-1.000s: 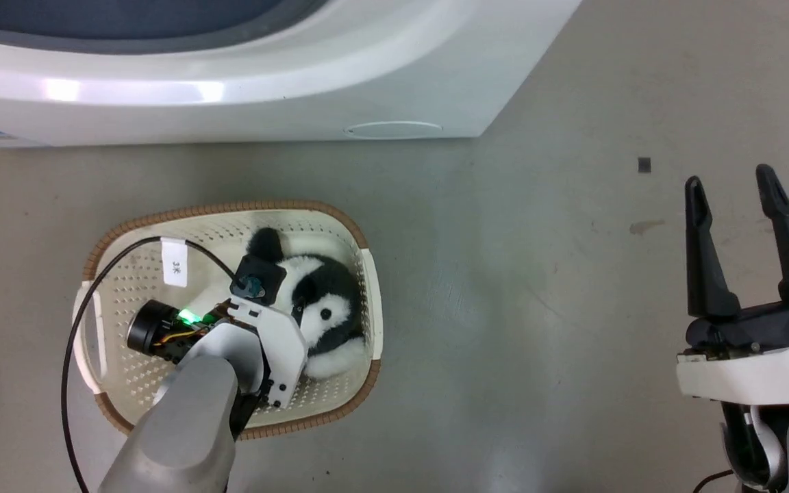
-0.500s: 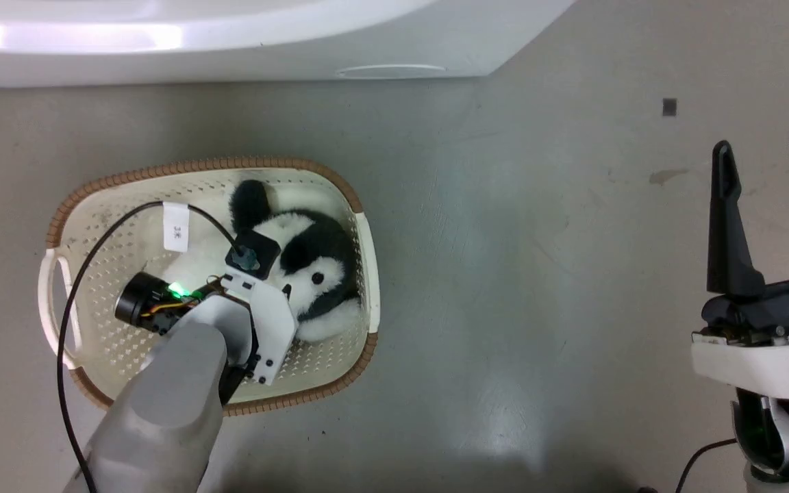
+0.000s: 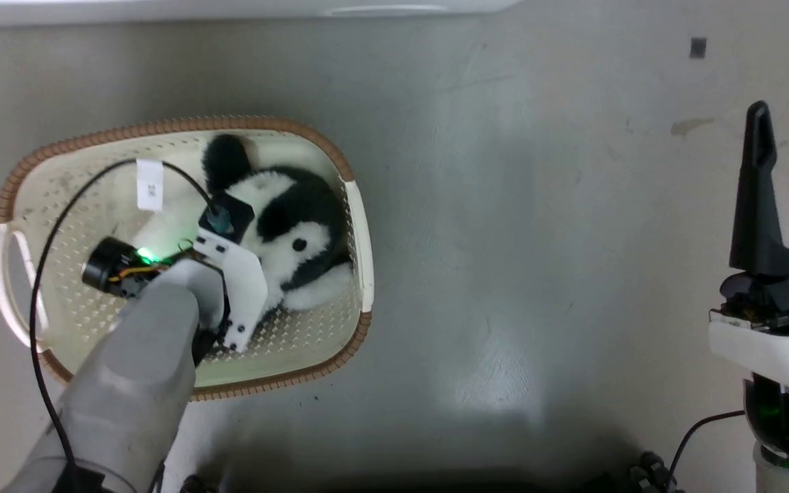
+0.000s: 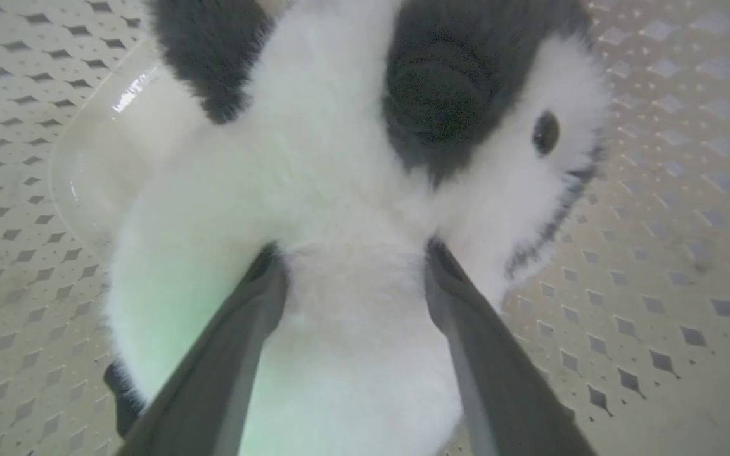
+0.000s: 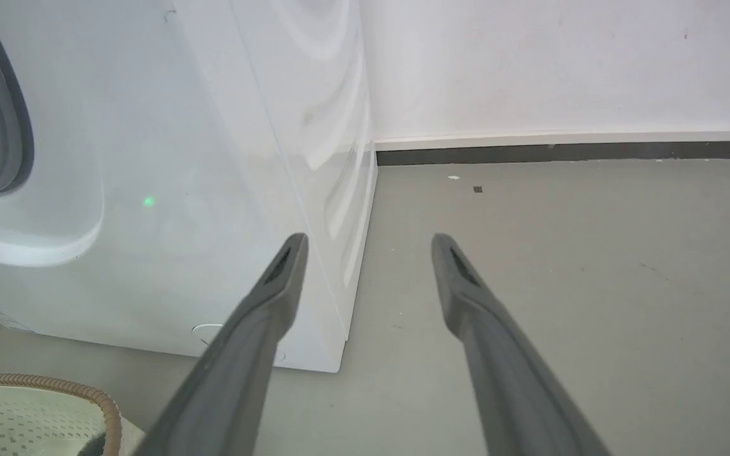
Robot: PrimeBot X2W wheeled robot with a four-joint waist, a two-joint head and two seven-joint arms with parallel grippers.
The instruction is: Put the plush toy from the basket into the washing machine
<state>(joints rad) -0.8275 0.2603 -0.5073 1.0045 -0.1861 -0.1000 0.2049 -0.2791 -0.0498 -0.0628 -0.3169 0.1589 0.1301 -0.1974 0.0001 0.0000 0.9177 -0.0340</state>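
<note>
My left claw (image 4: 352,252) is down inside the basket (image 3: 161,126). Its fingers (image 4: 238,329) are spread as wide as they go, one on each side of the toy (image 4: 339,164). The tips are sunk in the white fur under the head, but the jaws are not closed, so I have hold of nothing yet. The toy lies on the basket bottom, in its right half.

Against one second ago, the whole head view has slid. The washer (image 3: 230,7) filled the far part of the picture then, and now it is a thin white strip at the far edge. The basket also shows farther away and more to the left. I judge this is my head turning down as I bend, not the things moving, because the toy keeps its place in the basket. My left arm (image 3: 127,383) stays over it. For the task this means the reach is done and closing is the next step.

My right claw (image 5: 368,244) hangs fully open and empty over the floor (image 3: 504,205), far right of the basket.
</note>
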